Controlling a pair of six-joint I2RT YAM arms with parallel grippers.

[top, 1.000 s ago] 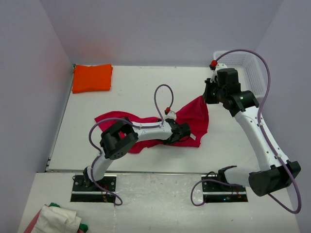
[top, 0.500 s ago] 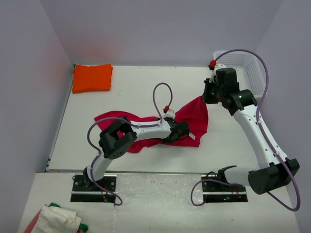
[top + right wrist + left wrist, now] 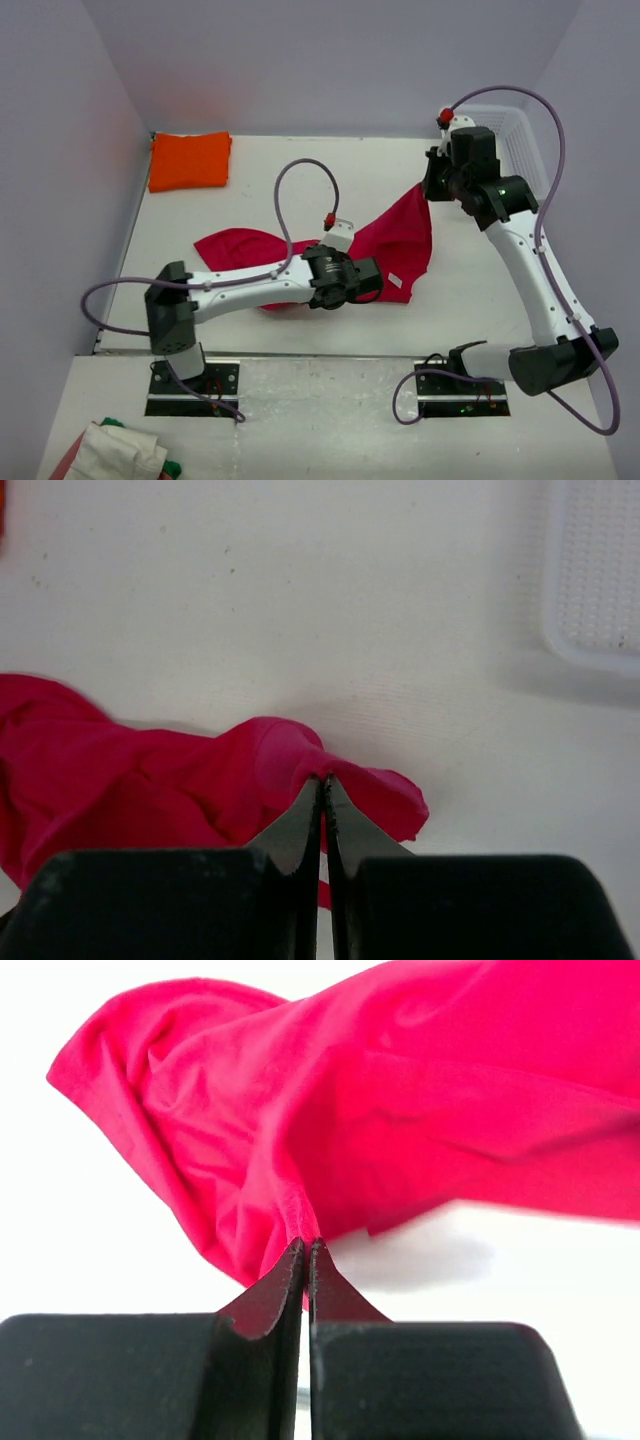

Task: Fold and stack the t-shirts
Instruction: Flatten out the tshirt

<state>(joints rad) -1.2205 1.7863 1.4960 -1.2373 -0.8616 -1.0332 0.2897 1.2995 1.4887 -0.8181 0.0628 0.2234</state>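
Nearest the bases, the left claw [image 3: 303,1245] is clenched on a pinch of the crimson t-shirt [image 3: 395,245]. Its tips are pressed together with cloth bunched right at them, well above the worktop [image 3: 300,180]. We take this for the shirt's near edge, but can't tell which seam.

The shirt sits mid-worktop and is crumpled. Its left part lies flat and its right part rises toward the back.

Farther in, the right claw [image 3: 322,783] is clamped on the same shirt. It holds a far corner up off the worktop, so the cloth slopes between the two claws. We read this as spreading: two held points pull the wrinkles out before any fold. No fold is made yet.

In the far left corner the orange t-shirt [image 3: 190,160] lies folded in a neat rectangle, well apart from the red one. It is likely the base for the stack.

At far right, a white basket [image 3: 520,140] sits beside the right arm.
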